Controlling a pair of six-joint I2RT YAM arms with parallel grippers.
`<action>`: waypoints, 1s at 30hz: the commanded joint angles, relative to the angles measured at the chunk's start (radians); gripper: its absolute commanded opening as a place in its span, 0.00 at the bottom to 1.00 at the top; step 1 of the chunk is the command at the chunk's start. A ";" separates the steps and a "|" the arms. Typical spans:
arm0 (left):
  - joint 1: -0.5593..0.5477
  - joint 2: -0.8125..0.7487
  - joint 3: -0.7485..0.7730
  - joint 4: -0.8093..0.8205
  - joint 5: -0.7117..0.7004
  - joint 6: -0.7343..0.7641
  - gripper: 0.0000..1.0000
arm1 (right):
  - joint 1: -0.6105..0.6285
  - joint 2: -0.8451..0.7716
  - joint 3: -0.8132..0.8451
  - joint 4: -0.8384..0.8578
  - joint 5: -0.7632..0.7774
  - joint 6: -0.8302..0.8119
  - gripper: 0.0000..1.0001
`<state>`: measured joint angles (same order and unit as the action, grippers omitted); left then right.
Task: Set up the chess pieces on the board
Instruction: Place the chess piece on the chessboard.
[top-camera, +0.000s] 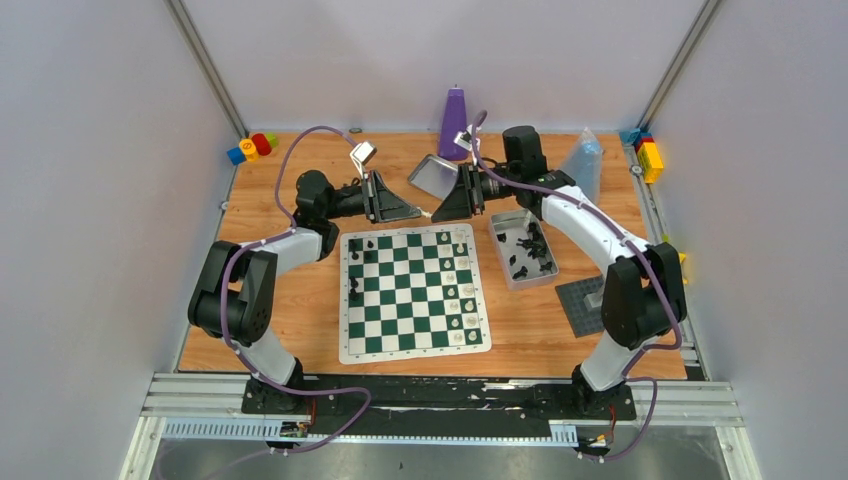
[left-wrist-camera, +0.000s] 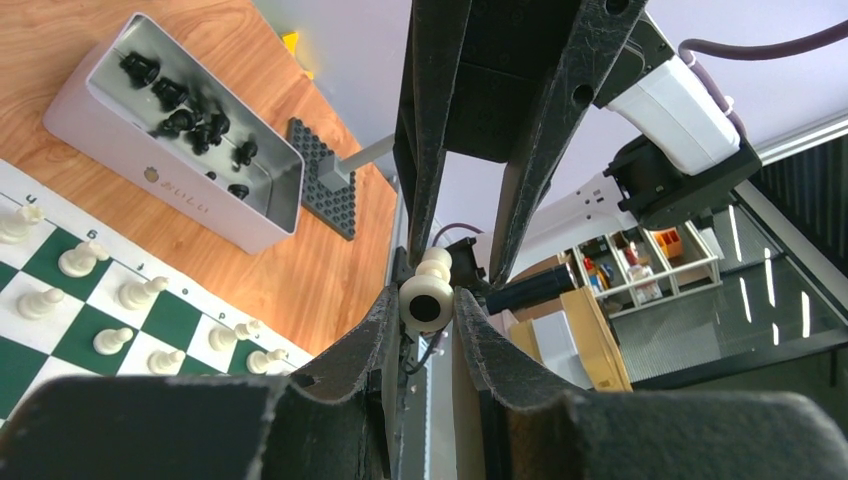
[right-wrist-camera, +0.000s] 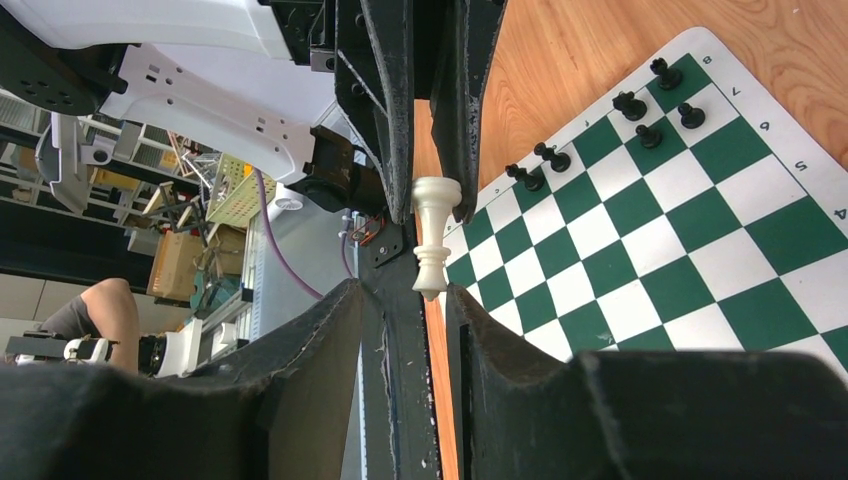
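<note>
Above the far edge of the green and white board (top-camera: 413, 290) my two grippers meet tip to tip. My left gripper (left-wrist-camera: 427, 305) is shut on the round base of a cream-white chess piece (left-wrist-camera: 425, 300), held sideways. In the right wrist view the same piece (right-wrist-camera: 433, 235) points its top toward my right gripper (right-wrist-camera: 405, 295), whose jaws stand open around the tip, with a gap on one side. Black pieces (top-camera: 355, 245) stand at the board's left columns and white pieces (top-camera: 465, 290) along its right side. Several more black pieces lie in a silver tray (top-camera: 522, 247).
A dark grey studded baseplate (top-camera: 585, 300) lies right of the tray. At the back are a second metal tray (top-camera: 433, 175), a purple cone (top-camera: 455, 122) and a clear bag (top-camera: 583, 160). Coloured blocks sit in the back corners (top-camera: 250, 147) (top-camera: 648, 152).
</note>
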<state>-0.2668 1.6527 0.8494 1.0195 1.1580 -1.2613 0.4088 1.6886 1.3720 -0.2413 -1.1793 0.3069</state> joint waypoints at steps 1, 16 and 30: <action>0.005 -0.038 -0.007 -0.002 -0.014 0.048 0.00 | 0.009 0.015 0.043 0.042 -0.034 0.006 0.37; 0.002 -0.040 -0.009 -0.007 -0.018 0.053 0.00 | 0.025 0.037 0.071 0.034 -0.037 0.000 0.32; -0.005 -0.073 -0.016 -0.150 -0.016 0.195 0.12 | -0.004 0.009 0.080 -0.007 -0.004 -0.048 0.09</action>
<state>-0.2680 1.6245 0.8444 0.9436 1.1500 -1.1831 0.4210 1.7321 1.4002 -0.2501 -1.1667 0.2893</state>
